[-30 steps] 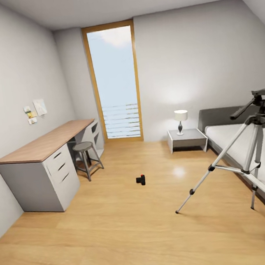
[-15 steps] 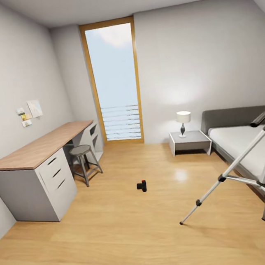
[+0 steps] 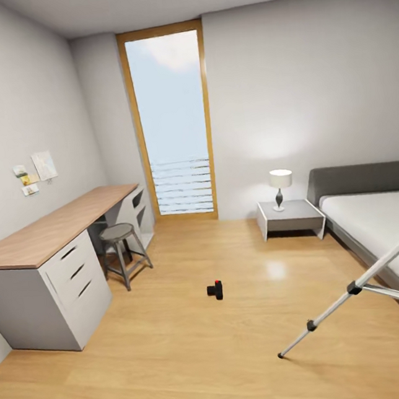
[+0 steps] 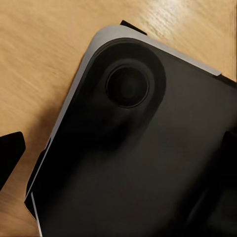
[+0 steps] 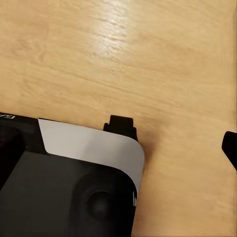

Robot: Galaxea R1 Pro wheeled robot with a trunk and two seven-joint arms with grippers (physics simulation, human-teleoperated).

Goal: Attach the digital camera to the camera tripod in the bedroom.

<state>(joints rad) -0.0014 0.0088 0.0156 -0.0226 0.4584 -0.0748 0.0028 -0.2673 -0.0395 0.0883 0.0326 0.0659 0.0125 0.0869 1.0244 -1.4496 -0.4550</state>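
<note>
On the light wood plank floor of the pale-walled bedroom, roughly mid-room, lies the small black digital camera with a red button on top, well apart from the silver-legged camera tripod whose spread legs enter at the right edge beside the grey bed with a white mattress. Along the left wall stands a wood-topped grey desk with drawers, a round grey stool just beside it, and a white-shaded lamp sits on a low grey nightstand near the tall wood-framed window. Both wrist views look down on the robot's dark grey-edged base over the planks, with only black finger tips at the margins, so I cannot tell whether either gripper is released or clenched.
</note>
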